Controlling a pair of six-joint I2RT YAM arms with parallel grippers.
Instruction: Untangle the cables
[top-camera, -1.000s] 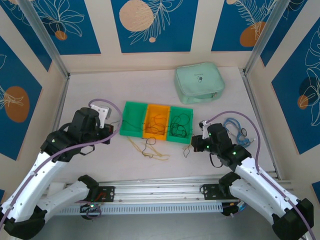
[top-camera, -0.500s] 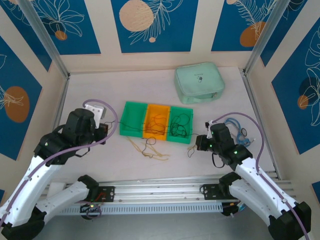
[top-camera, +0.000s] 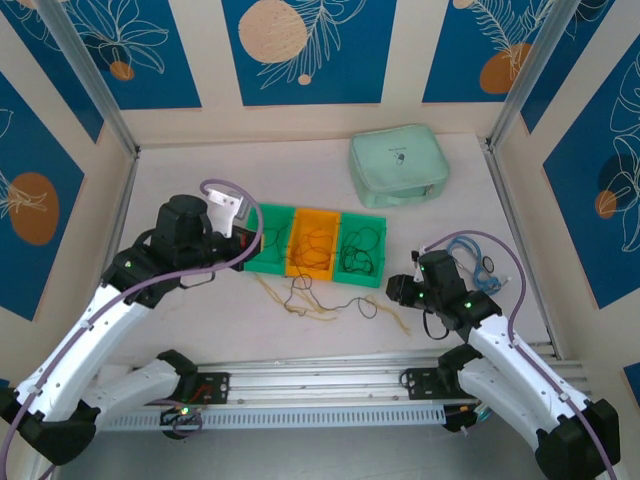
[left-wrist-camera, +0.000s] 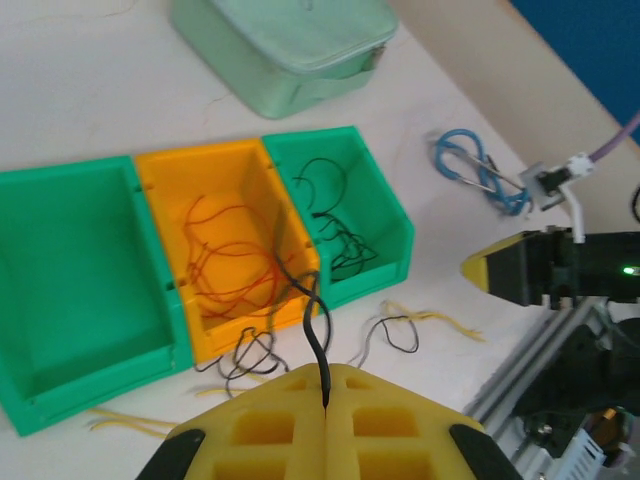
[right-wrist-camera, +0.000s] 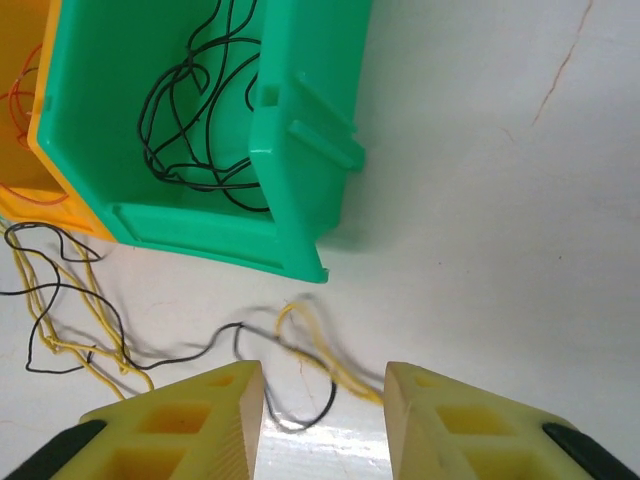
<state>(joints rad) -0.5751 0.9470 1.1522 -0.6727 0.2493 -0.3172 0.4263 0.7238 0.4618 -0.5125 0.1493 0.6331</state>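
Note:
My left gripper (left-wrist-camera: 325, 395) is shut on a thin black cable (left-wrist-camera: 315, 330) that rises from its tips toward the orange bin (left-wrist-camera: 200, 152). It hovers at the left end of the bins (top-camera: 243, 238). Orange cables (left-wrist-camera: 225, 265) lie in that bin, and black cables (left-wrist-camera: 335, 235) lie in the right green bin (left-wrist-camera: 370, 275). The left green bin (left-wrist-camera: 60, 400) holds nothing. My right gripper (right-wrist-camera: 325, 400) is open just above a pale yellow cable (right-wrist-camera: 320, 350) and a black cable (right-wrist-camera: 250, 335) lying on the table. It sits right of the bins (top-camera: 393, 292). A loose tangle (top-camera: 300, 300) lies in front of the bins.
A mint-green pouch (top-camera: 397, 165) rests at the back right. A blue cord with metal rings (top-camera: 470, 255) lies to the right of my right gripper. The aluminium rail (top-camera: 320, 385) runs along the near edge, and walls enclose the table.
My left gripper swung right and forward to the bins with the black cable. The strands by my right gripper now lie spread on the table; that gripper shifted slightly nearer.

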